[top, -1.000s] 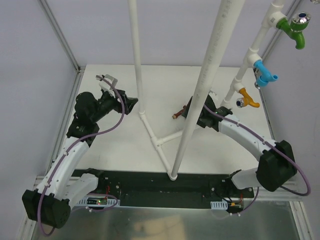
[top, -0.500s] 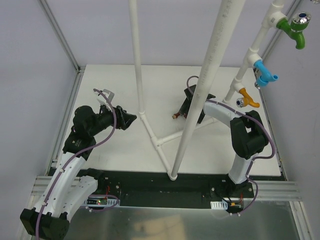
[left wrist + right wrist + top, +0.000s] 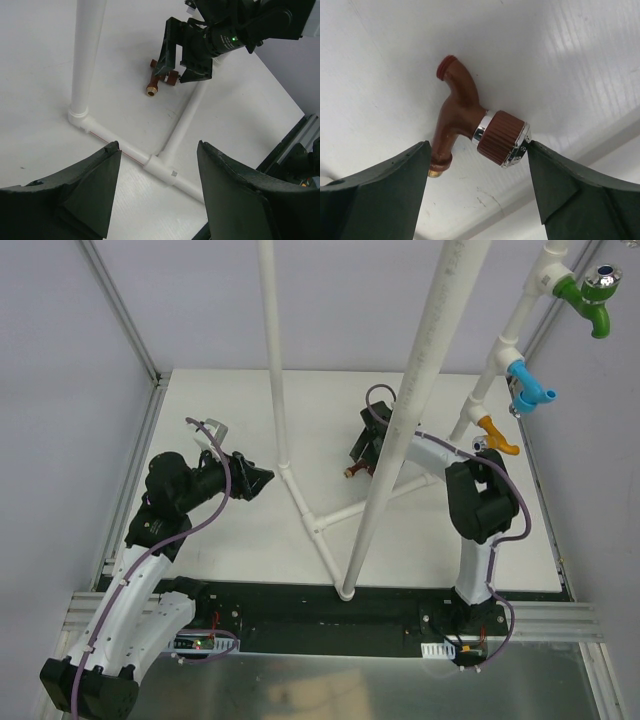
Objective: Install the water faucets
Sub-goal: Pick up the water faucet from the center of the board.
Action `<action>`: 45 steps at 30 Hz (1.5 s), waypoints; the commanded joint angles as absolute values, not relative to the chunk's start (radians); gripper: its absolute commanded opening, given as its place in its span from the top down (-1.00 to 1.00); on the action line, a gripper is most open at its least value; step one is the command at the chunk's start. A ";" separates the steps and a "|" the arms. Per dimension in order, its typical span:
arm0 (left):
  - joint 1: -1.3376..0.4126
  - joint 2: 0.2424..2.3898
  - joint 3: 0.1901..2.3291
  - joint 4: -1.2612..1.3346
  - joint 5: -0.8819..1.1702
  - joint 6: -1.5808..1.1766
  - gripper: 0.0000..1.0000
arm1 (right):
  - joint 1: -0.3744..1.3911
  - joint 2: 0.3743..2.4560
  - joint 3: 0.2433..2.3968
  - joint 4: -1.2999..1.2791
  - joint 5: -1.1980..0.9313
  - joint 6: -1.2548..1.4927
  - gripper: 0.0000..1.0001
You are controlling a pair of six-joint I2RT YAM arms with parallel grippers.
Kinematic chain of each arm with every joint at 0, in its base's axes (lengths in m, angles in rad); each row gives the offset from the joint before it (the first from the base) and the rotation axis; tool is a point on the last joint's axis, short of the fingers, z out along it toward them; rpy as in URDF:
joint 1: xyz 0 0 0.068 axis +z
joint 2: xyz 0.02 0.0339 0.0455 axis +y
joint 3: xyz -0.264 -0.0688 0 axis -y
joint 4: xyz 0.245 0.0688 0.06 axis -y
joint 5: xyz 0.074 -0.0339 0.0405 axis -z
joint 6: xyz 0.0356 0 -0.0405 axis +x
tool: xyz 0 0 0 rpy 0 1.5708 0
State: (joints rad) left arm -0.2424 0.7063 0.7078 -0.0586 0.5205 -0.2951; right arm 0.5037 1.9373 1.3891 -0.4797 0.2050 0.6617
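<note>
**A:** Take the tee joint [image 3: 318, 523] of the white pipe frame, low on the table [image 3: 230, 540], as the marker. What is nearest the arm bases?

**B:** The left gripper [image 3: 157, 200], off to the left of the tee and hanging above the table. Its fingers are spread, with nothing between them.

**A:** And just past the tee?

**B:** The brown faucet [image 3: 465, 112] lies on its side on the table, a little beyond the tee and slightly to its right. The right gripper [image 3: 478, 144] is down over it with its fingers parted. One is beside the brass end and the other at the silver rim of the ribbed cap. They straddle the faucet but are not clamped on it.

**A:** Farther still?

**B:** Beyond the tee and well to its right, three faucets sit on fittings along a slanting white riser. The orange faucet [image 3: 495, 430] is lowest, the blue faucet [image 3: 530, 390] is above it, and the green faucet [image 3: 592, 302] is highest.
</note>
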 commanded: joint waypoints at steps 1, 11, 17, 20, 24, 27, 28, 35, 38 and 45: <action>-0.245 0.712 0.715 -0.032 0.546 -0.311 -0.28 | 0.508 1.994 1.485 -0.546 0.250 0.666 -0.69; -0.245 0.727 0.690 -0.038 0.590 -0.307 -0.24 | 0.540 2.082 1.563 -0.649 0.331 0.584 -0.56; -0.334 0.735 0.643 -0.037 0.562 -0.284 -0.17 | 0.545 2.019 1.485 -0.598 0.376 0.563 -0.03; -0.428 0.758 0.638 -0.037 0.497 -0.272 -0.18 | 0.545 1.948 1.427 -0.539 0.342 0.551 0.05; -0.537 0.837 0.653 -0.003 0.407 -0.287 -0.19 | 0.543 1.847 1.368 -0.480 0.276 0.557 0.08; -0.552 0.902 0.664 0.089 0.339 -0.346 -0.22 | 0.543 1.766 1.336 -0.468 0.221 0.578 0.08; -0.552 0.920 0.664 0.121 0.328 -0.360 -0.24 | 0.545 1.741 1.321 -0.462 0.204 0.584 0.08; -0.575 1.089 0.719 0.285 0.341 -0.409 -0.26 | 0.558 1.551 1.207 -0.416 0.111 0.655 0.10; -0.594 1.167 0.752 0.331 0.347 -0.428 -0.27 | 0.578 1.479 1.167 -0.402 0.088 0.673 0.09; -0.684 1.287 0.839 0.402 0.341 -0.454 -0.28 | 0.603 1.350 1.101 -0.383 0.066 0.704 0.10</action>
